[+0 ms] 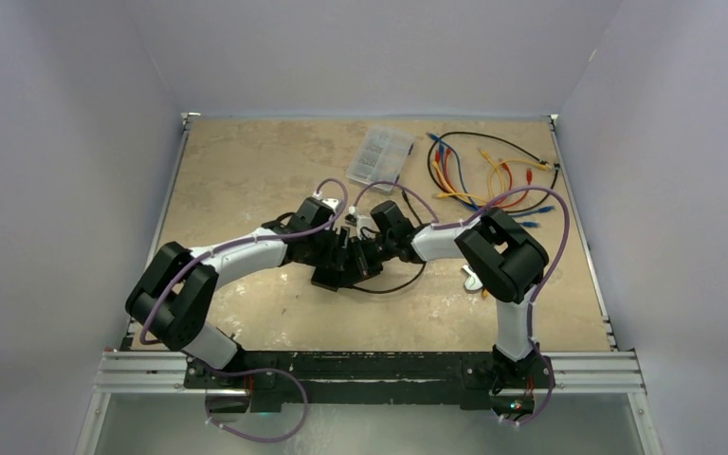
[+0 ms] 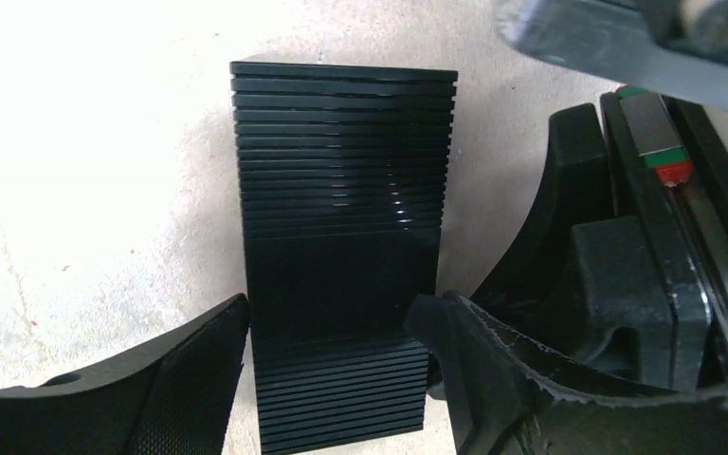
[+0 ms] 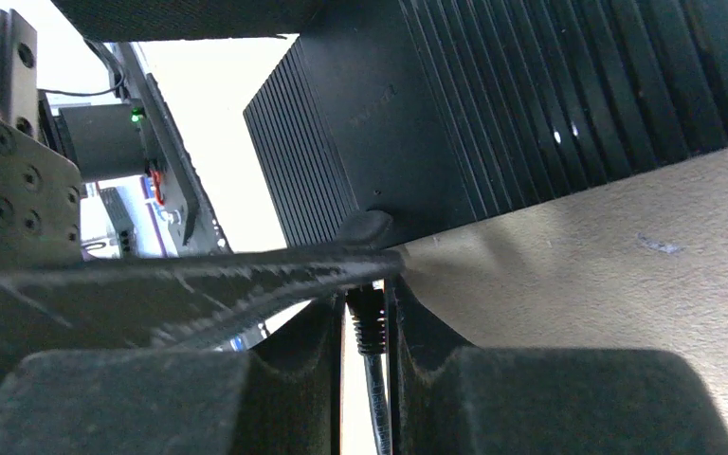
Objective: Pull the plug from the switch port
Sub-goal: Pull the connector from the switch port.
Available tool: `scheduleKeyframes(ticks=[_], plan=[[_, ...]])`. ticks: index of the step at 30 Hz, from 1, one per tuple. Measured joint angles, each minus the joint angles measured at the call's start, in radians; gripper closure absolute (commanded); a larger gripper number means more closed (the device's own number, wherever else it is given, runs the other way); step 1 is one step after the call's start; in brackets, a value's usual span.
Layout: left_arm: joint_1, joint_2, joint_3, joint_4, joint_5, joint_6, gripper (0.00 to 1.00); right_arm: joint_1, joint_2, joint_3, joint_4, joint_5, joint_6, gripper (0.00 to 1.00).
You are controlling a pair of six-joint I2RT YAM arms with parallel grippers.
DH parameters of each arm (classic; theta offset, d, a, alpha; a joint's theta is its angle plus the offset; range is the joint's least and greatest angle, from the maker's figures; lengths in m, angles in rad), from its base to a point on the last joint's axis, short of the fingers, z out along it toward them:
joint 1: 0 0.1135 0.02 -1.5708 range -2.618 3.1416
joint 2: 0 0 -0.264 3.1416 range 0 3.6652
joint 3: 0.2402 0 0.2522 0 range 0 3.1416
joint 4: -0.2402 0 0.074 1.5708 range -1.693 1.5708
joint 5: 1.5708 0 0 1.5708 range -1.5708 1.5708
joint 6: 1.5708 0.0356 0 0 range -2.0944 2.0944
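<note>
Right claw [image 3: 365, 301] pinched narrow on the plug [image 3: 368, 324] at the switch [image 3: 493, 104] edge, left claw [image 2: 332, 320] straddling it, grip unclear; looks like the pull step, next needs a straight retreat.

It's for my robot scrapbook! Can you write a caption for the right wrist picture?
Right pincer pinches a black plug next to the ribbed switch.

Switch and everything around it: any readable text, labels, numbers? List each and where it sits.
None readable.
switch: faint embossed mark on its top face, too faint to read.
clear compartment case: too small to tell.
plug: no marking visible.
</note>
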Motion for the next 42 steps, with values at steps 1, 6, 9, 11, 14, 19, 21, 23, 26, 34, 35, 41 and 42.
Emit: scheduleKeyframes(ticks=[1,6,9,11,14,19,21,23,26,34,35,41,42], plan=[[-0.011,0.011,0.007,-0.001,-0.006,0.003,0.31,0.0,0.0,-0.001,0.002,0.0,0.002,1.0],[-0.045,0.03,0.016,-0.006,-0.044,0.027,0.31,-0.004,0.0,-0.009,0.009,-0.007,0.013,1.0],[-0.056,0.033,0.016,-0.008,-0.059,0.032,0.35,-0.006,0.0,-0.011,0.011,-0.012,0.014,1.0],[-0.063,0.039,0.018,-0.006,-0.069,0.031,0.39,-0.008,0.0,-0.012,0.01,-0.015,0.018,1.0],[-0.079,0.054,0.038,-0.022,-0.1,0.026,0.45,-0.013,0.0,-0.018,0.013,-0.021,0.021,1.0],[-0.094,0.063,0.054,-0.042,-0.145,0.0,0.56,-0.02,0.0,-0.023,0.016,-0.025,0.028,1.0],[-0.1,0.063,0.056,-0.046,-0.158,-0.009,0.6,-0.021,0.0,-0.023,0.016,-0.025,0.028,1.0],[-0.105,0.064,0.059,-0.052,-0.173,-0.018,0.65,-0.022,0.0,-0.023,0.016,-0.025,0.028,1.0],[-0.112,0.066,0.066,-0.064,-0.195,-0.032,0.76,-0.023,-0.001,-0.024,0.015,-0.024,0.029,1.0],[-0.123,0.076,0.08,-0.075,-0.241,-0.059,0.88,-0.037,-0.009,-0.025,0.008,-0.019,0.008,1.0],[-0.122,0.075,0.08,-0.076,-0.243,-0.064,0.88,-0.038,-0.013,-0.026,0.007,-0.014,0.005,1.0],[-0.11,0.075,0.079,-0.068,-0.239,-0.085,0.9,-0.044,-0.027,-0.033,0.007,0.004,-0.022,1.0],[-0.109,0.075,0.079,-0.067,-0.239,-0.086,0.9,-0.045,-0.03,-0.036,0.008,0.007,-0.026,1.0]])
